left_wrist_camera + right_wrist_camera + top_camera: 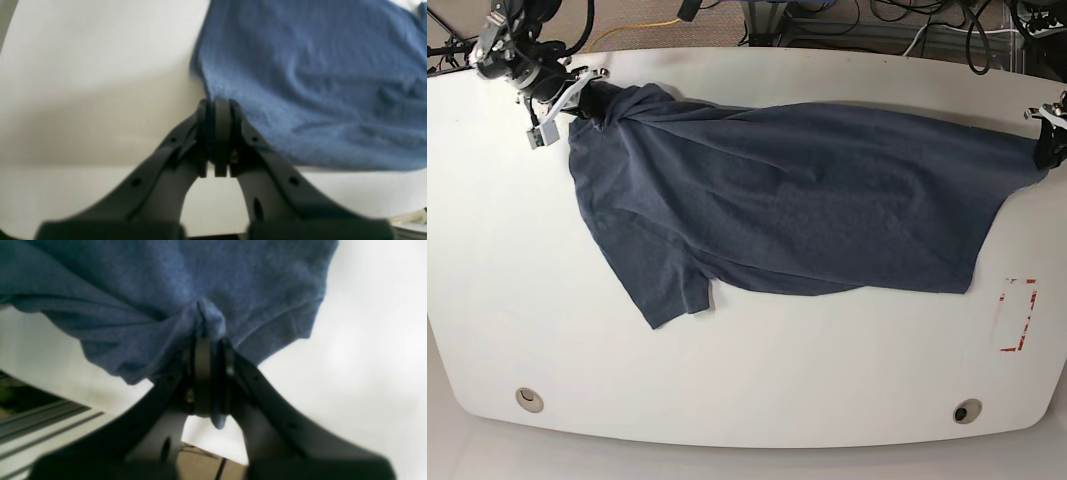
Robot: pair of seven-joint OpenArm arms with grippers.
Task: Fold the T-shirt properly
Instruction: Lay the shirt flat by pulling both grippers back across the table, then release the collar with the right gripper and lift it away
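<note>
At the far left corner of the white, rounded tabletop [487, 300] as seen from the base camera, the right arm's black end effector [592, 100] is clenched on a bunched-up fold of the large slate-blue heathered cotton T-shirt [807, 210]. Its own wrist camera shows this plainly: the right end effector [210, 343] has both jaws pressed together with a knot of blue fabric squeezed up between them, and a small tongue of cloth pokes out below the pads.

From that corner the T-shirt [166, 283] runs across the back half of the tabletop, drawn into a long diagonal stretch with creases radiating from the gripped bunch. One short sleeve hangs toward the front, lying flat on the white surface well left of centre. The cloth looks plain; no lettering shows on the side facing up.

At the right edge, the left arm's black end effector [1049, 148] sits at the garment's other end. In the left wrist view the left end effector [218, 103] is clamped shut right at the edge of the T-shirt [317, 83], with the cloth running into the jaws. Near the right front of the tabletop sits a small red-and-white marked rectangle [1017, 315].
</note>
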